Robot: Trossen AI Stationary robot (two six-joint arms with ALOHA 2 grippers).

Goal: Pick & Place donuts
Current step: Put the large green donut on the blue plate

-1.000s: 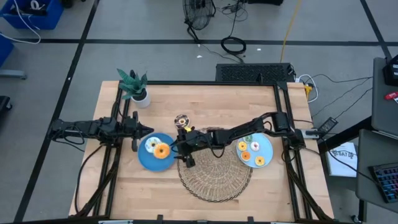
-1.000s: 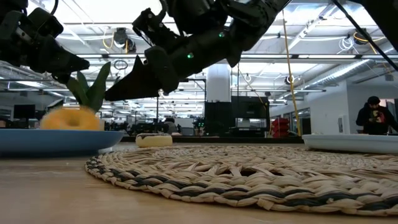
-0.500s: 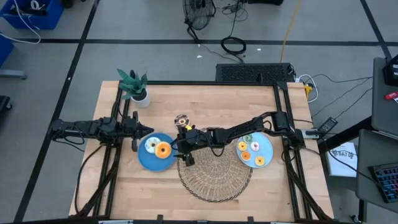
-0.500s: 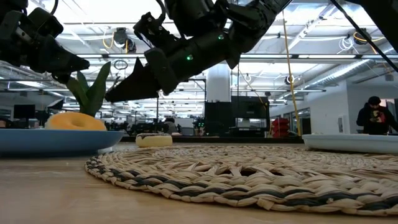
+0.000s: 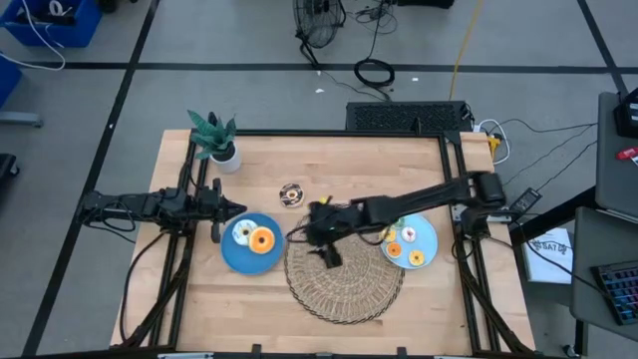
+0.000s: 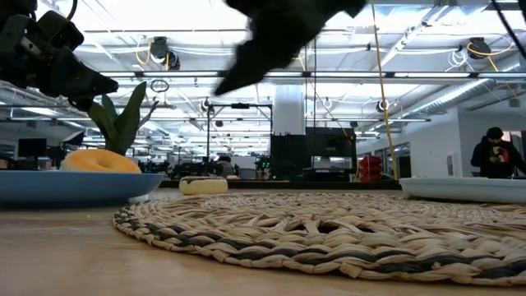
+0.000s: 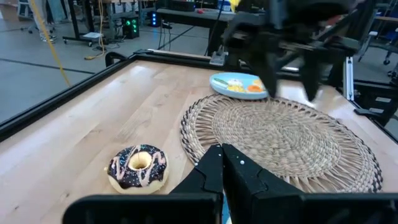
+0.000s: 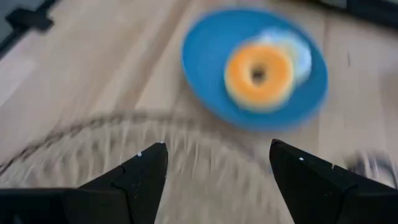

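**Orange donut on left plate, right gripper empty**

The right gripper [image 5: 312,232] hangs above the mat [image 5: 344,284], fingers spread, holding nothing. The orange donut [image 5: 261,240] lies on the left plate [image 5: 232,257], touching a white one [image 5: 242,232]. The left gripper [image 5: 225,207] waits clenched beside that plate.

The right arm reaches in from the right side toward the middle, stretched low and nearly straight. Its end effector [image 5: 317,235] hangs in the air with both fingers [image 8: 140,177] spread wide apart and nothing between them. The left arm lies extended along the left edge, its end effector [image 5: 221,209] pointing inward, fingers [image 7: 214,171] pressed together and empty.
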